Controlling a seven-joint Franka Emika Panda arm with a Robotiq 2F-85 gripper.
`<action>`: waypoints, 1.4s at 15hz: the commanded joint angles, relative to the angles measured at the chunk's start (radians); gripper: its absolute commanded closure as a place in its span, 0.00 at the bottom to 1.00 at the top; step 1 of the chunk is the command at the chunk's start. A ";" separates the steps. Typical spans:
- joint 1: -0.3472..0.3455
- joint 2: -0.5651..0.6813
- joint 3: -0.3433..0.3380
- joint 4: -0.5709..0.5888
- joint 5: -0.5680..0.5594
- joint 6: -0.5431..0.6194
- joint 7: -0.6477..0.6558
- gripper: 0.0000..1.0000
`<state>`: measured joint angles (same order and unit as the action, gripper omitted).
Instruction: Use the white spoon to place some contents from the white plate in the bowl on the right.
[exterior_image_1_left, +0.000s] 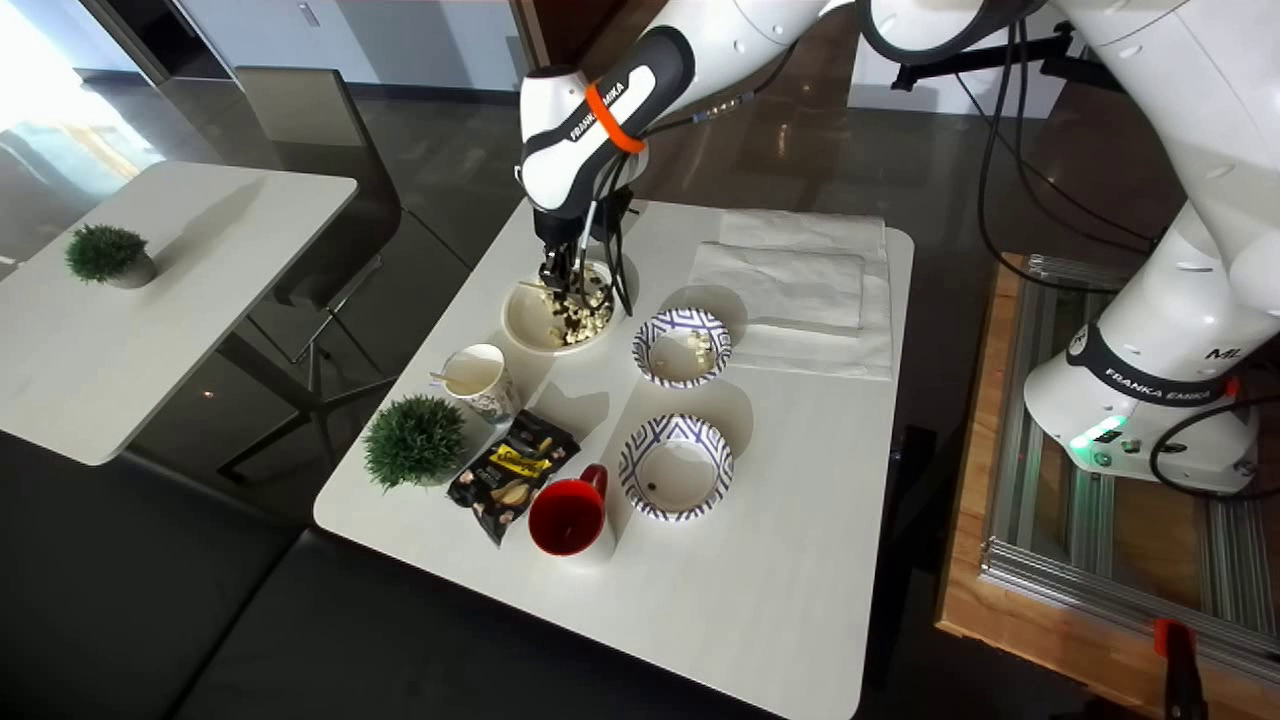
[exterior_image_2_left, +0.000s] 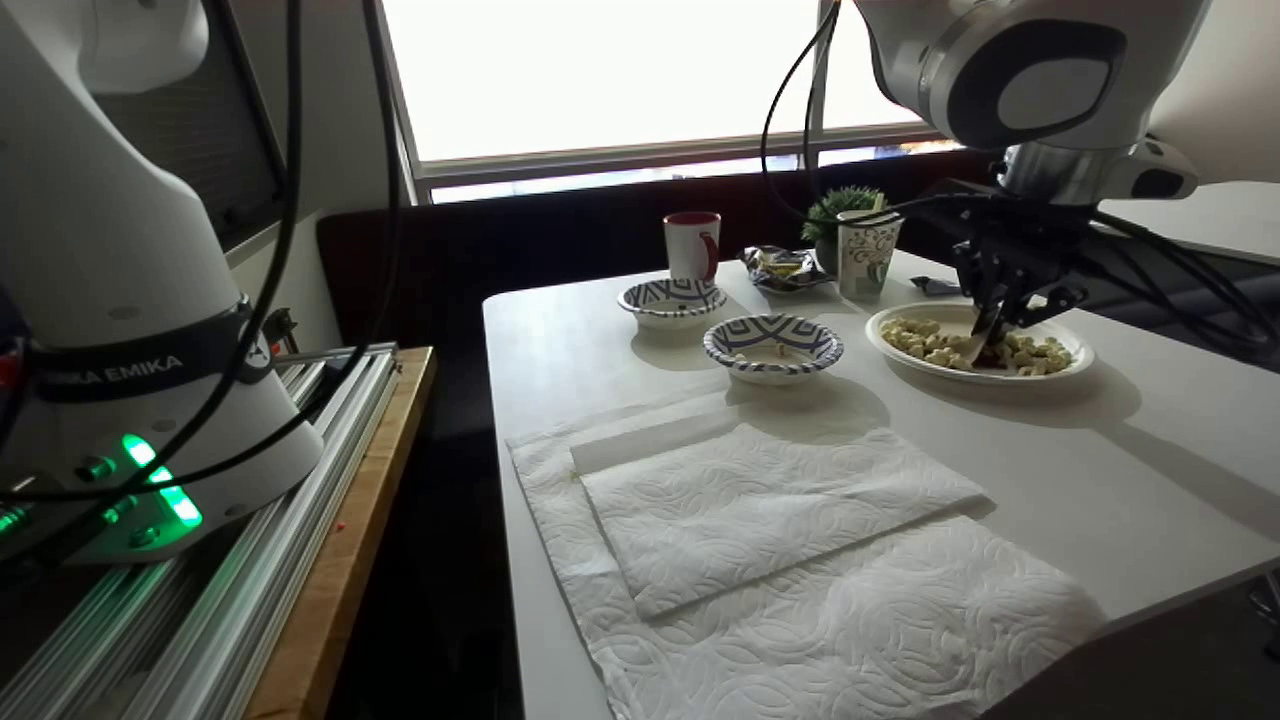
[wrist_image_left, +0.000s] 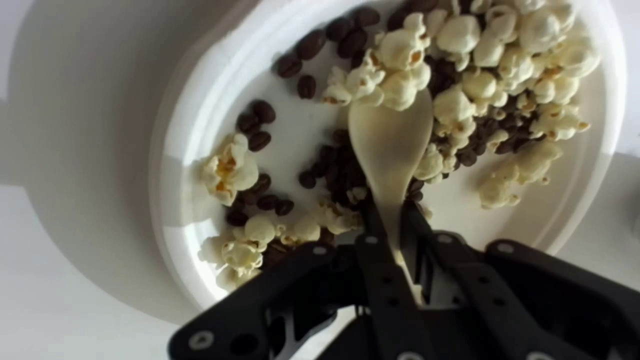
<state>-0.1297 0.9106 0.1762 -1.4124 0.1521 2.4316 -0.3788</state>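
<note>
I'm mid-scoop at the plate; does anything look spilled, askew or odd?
One thing: a lone dark speck lies in the larger striped bowl, on the mug's side. It looks stray, well apart from the dark beans on the plate. It may be one of those, but is too small to tell.

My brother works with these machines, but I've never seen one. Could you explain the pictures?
The machine is a white robot arm labelled Franka Emika. Two pictures are taken from outside it; the close-up is filmed from the arm, looking down on a white plate of popcorn and coffee beans. The table also holds a striped bowl with a little popcorn, a second striped bowl, a red-and-white mug, a paper cup, a potted plant, a snack packet and paper towels. The end effector, at the arm's tip, pinches a white spoon by its handle.
</note>
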 joint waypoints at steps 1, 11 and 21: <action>0.023 -0.021 -0.029 -0.018 -0.028 -0.043 0.035 0.96; -0.017 -0.023 0.030 -0.026 -0.006 -0.040 -0.093 0.96; -0.075 -0.030 0.086 -0.035 0.008 -0.059 -0.244 0.96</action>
<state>-0.1835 0.9067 0.2503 -1.4137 0.1499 2.3922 -0.5786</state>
